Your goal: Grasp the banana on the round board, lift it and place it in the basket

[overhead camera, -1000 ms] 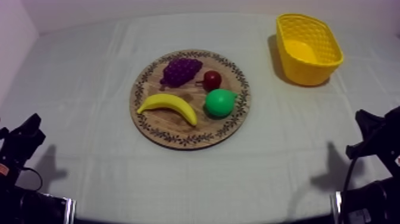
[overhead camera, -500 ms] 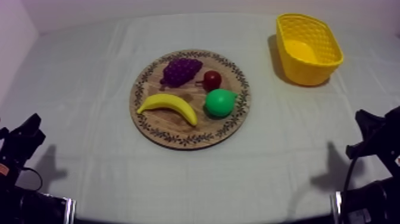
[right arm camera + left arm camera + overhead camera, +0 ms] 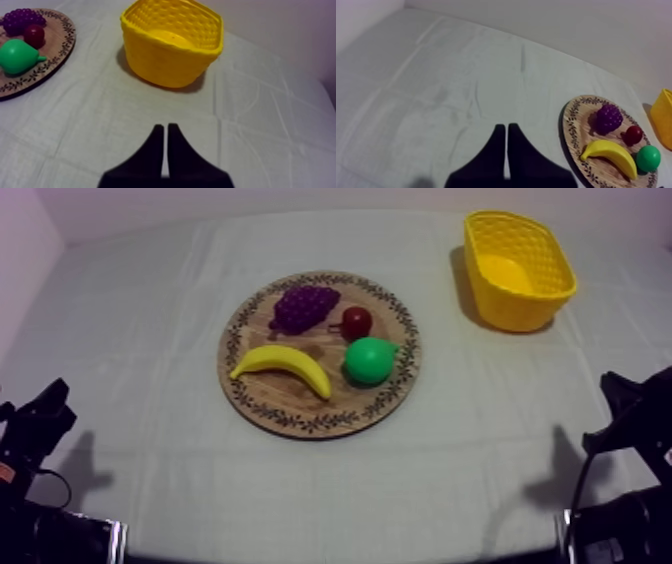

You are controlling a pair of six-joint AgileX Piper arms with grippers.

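The yellow banana [image 3: 283, 366] lies on the front left of the round wooden board [image 3: 300, 410], beside the green pear [image 3: 369, 359], the small red fruit [image 3: 356, 321] and the purple grapes [image 3: 303, 305]. The yellow basket [image 3: 518, 268] stands at the far right with nothing in it. My left gripper [image 3: 42, 420] rests low at the left edge, far from the board. In the left wrist view its fingers [image 3: 506, 131] lie together, shut on nothing, with the banana [image 3: 610, 154] off to the side. My right gripper [image 3: 165, 128] is likewise shut, short of the basket [image 3: 172, 42].
Grey-white cloth [image 3: 330, 488] covers the table, with open room in front of the board and between board and basket. A wall runs along the far edge.
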